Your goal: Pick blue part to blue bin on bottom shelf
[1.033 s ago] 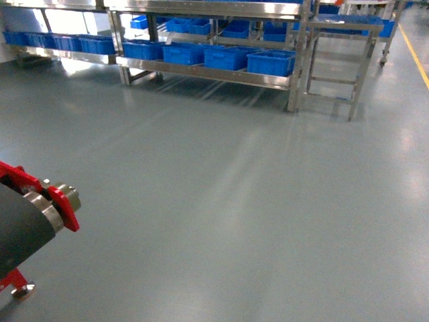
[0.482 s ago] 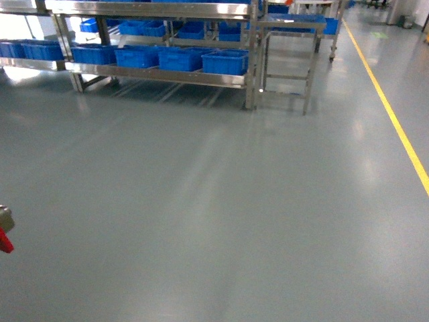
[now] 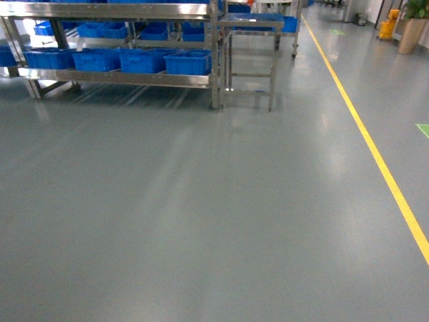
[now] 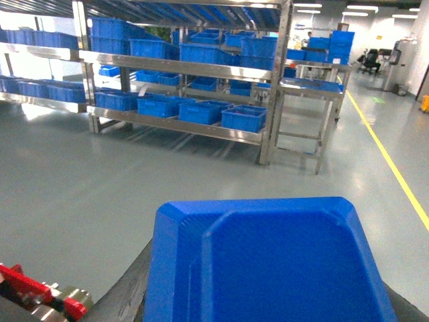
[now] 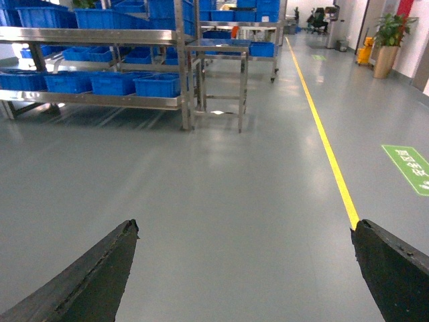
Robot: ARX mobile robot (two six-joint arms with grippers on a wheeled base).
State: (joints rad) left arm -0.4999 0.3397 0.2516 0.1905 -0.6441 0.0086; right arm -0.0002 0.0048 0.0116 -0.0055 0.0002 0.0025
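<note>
Left wrist view: left gripper (image 4: 268,295) clasps blue part (image 4: 268,261).

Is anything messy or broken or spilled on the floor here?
No, nothing stands out. The grey floor looks clean, with no spill. The blue crates sit in a neat row on the bottom shelf, and the small steel table beside it stands straight.

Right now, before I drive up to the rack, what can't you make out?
- Blue part: bottom cut off by the frame edge in the left wrist view. It hides most of the left pincer's fingers, so the grip is unconfirmed.
- Blue bins on the bottom shelf: contents too far and small in every view.
- Both arms: outside the head view.
</note>
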